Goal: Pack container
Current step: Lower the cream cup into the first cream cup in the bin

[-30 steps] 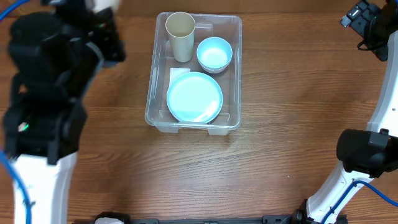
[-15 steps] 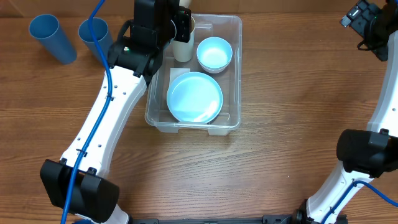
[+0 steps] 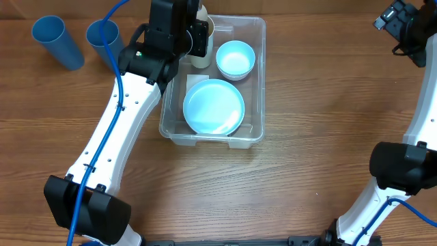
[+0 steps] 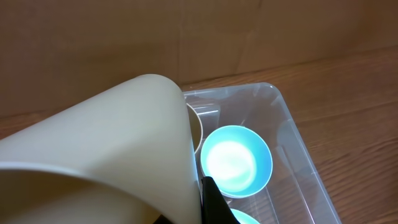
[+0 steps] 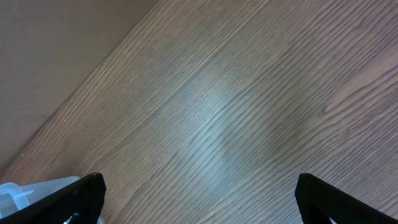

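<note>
The clear container (image 3: 256,75) stands at the back middle of the table. It holds a light blue plate (image 3: 213,107), a light blue bowl (image 3: 235,59) and an upright cream cup (image 3: 201,60). My left gripper (image 3: 196,31) hangs over the container's back left corner, shut on a second cream cup (image 4: 112,143) that fills the left wrist view. One black finger of that gripper (image 4: 208,205) presses the held cup's side. The bowl (image 4: 236,158), the container's cup (image 4: 196,127) and the container rim (image 4: 292,118) show behind it. My right gripper (image 5: 199,199) is open and empty over bare wood, at the far right (image 3: 399,17).
Two blue cups (image 3: 51,41) (image 3: 102,39) stand at the back left of the wooden table. The left arm (image 3: 116,130) stretches from the front left up to the container. A corner of the container (image 5: 18,193) shows at the left edge of the right wrist view.
The left arm has swung from the raised left side over to the container's back left corner with a cream cup in it, and come down a good way. The right arm has not moved.
</note>
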